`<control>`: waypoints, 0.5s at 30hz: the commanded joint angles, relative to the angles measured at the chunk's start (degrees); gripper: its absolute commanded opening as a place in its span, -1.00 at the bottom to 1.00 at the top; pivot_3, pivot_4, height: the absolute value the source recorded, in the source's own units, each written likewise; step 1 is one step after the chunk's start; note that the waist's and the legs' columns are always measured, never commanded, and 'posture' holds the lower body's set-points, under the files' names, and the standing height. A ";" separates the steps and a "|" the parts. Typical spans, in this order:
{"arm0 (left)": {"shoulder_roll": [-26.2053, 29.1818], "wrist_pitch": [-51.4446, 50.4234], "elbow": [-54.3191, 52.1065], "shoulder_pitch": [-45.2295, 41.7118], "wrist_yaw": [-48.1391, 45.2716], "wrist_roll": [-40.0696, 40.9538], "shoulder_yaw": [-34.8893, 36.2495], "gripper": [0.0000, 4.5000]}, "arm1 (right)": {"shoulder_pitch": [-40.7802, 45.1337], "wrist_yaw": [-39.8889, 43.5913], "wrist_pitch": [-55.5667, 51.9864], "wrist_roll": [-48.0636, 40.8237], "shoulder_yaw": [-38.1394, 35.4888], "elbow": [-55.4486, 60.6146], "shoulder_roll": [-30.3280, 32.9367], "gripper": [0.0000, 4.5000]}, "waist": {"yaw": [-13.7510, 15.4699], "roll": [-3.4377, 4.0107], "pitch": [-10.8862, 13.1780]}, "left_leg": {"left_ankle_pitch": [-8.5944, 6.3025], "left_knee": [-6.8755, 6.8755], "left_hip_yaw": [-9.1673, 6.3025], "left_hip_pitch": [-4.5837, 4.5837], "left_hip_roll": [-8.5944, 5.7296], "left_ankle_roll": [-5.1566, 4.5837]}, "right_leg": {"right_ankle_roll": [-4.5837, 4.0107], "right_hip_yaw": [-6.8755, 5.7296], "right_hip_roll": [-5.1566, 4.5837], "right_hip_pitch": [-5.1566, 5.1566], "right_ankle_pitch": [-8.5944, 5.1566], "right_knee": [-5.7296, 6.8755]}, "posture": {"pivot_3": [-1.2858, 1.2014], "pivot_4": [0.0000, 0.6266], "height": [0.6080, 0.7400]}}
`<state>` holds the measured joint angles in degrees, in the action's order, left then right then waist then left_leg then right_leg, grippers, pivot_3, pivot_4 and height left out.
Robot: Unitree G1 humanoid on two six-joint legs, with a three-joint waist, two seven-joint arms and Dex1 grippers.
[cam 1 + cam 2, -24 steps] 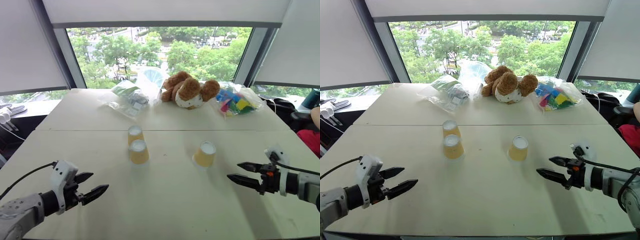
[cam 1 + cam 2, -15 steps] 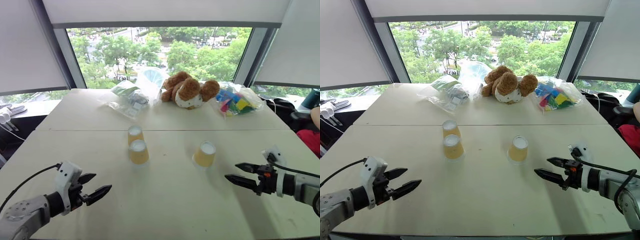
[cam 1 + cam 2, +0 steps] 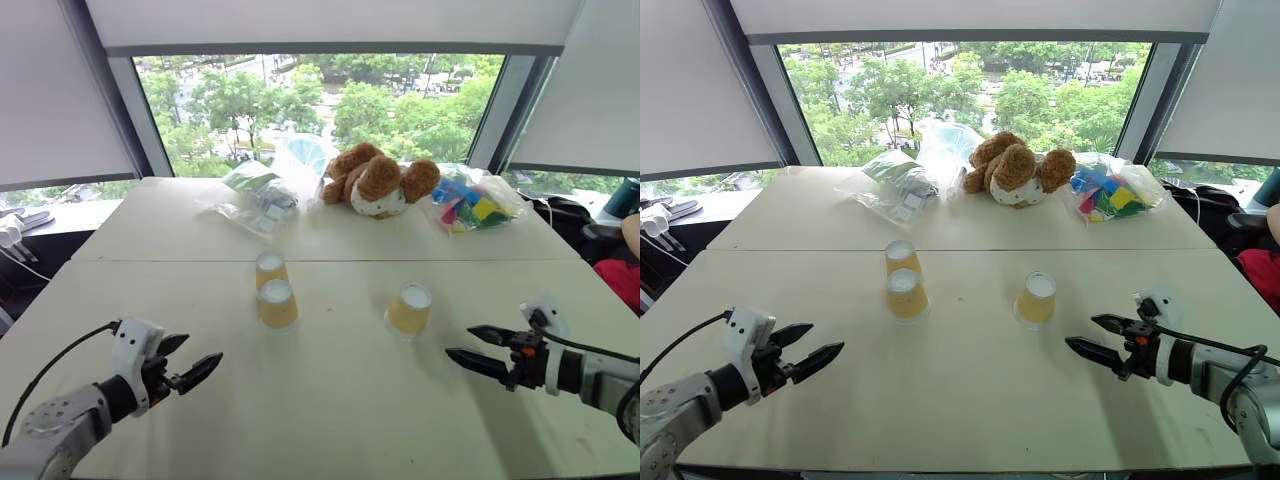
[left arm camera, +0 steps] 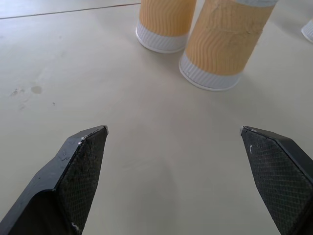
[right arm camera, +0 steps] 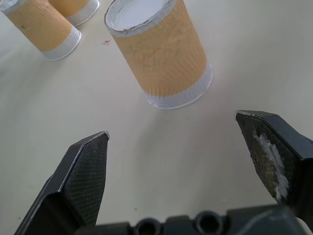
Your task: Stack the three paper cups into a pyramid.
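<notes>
- Paper cups: three stand upside down on the pale table (image 3: pixel 330 420), none stacked. Two (image 3: pixel 270 268) (image 3: pixel 277 303) sit just beside each other left of centre; the third (image 3: pixel 409 308) stands apart to the right.
- Left gripper (image 3: pixel 190 360): fingers spread, empty, above the table.
- Right gripper (image 3: pixel 468 348): fingers spread, empty, near the third cup.
- Far edge: plush toy (image 3: pixel 378 181), plastic bags (image 3: pixel 262 196), coloured blocks (image 3: pixel 470 208) below a window (image 3: pixel 320 105).

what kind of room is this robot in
Probably an office or lab room on an upper floor: a wide window with roller blinds looks down on treetops, and a pale table holds paper cups and a plush toy.
</notes>
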<state>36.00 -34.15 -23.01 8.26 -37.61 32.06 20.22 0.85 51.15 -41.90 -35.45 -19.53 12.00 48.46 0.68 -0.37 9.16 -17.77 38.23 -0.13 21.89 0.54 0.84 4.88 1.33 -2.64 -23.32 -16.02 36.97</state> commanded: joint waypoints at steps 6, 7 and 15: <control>4.50 4.24 3.82 -9.54 -6.92 -2.80 -7.07 0.99 | -0.78 0.97 -3.89 -4.70 -2.83 6.74 1.42 1.00 | 0.04 0.00 0.00 | 0.00 0.00 0.00 0.00 -0.02 0.00 | 0.00 -0.01 0.05 0.00 0.00 0.01 | 0.03 -0.52 1.00; 4.38 5.08 5.27 -11.57 -7.69 -3.51 -8.61 0.99 | -0.75 0.80 -4.57 -5.37 -2.83 7.82 1.31 1.00 | 0.04 0.00 0.00 | 0.00 0.00 0.00 0.00 -0.02 0.00 | 0.00 -0.01 0.05 0.00 0.00 0.01 | 0.03 -0.52 1.00; -0.73 13.23 21.35 -28.37 -12.58 -9.63 -18.65 0.99 | -0.12 -1.97 -6.67 -7.10 -2.19 12.64 0.62 1.00 | 0.03 0.00 0.00 | 0.00 0.03 -0.01 0.03 -0.07 0.00 | 0.01 -0.07 0.12 -0.02 0.01 0.04 | 0.03 -0.52 1.00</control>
<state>35.30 -23.05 -2.49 -19.00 -49.13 23.35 2.15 0.51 49.62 -48.52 -41.58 -20.56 22.68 48.75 0.71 -0.37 9.16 -17.76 38.26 -0.13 21.92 0.46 0.84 4.90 1.25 -2.53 -23.34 -16.02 37.02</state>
